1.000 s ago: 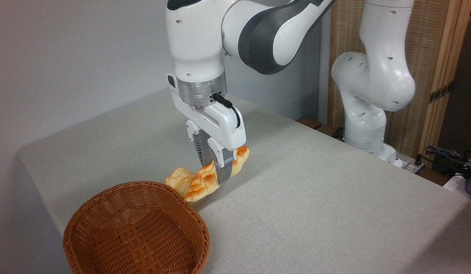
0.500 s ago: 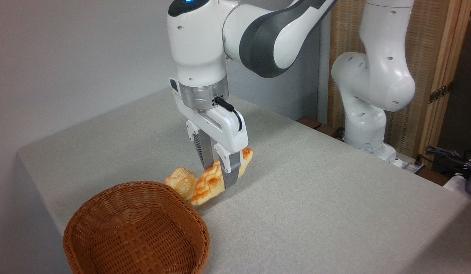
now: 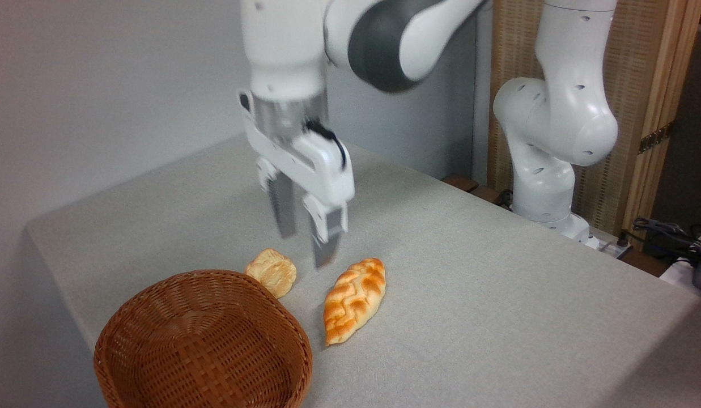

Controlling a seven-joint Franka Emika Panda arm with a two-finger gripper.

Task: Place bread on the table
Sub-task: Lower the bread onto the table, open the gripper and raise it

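- Most of the table (image 3: 486, 294) is bare grey-beige cloth — a wide stretch runs from the middle out to the right and toward the near right edge, with nothing on it. Its left corner is rounded and drops off just behind the basket; the far edge meets a plain wall.
- One white arm (image 3: 554, 124) rises from its base off the table's right far edge, beside a slatted wooden screen (image 3: 650, 85), and another reaches over to the left half of the table.
- One brown wicker basket (image 3: 157, 362) sits at the near left, close to the table's left edge and cut by the bottom of the view; its woven inside shows nothing in it.
- The claw (image 3: 305, 246) hangs blurred above the cloth, fingers pointing down with a clear gap between them, gripping nothing.
- The bread (image 3: 355, 299) lies flat on the table — just right of the basket's rim, below and right of the claw, apart from both, its long axis slanting from near-left to far-right.
- One small pale bun (image 3: 272, 271) rests on the cloth, just behind the basket's far rim and left of the bread.
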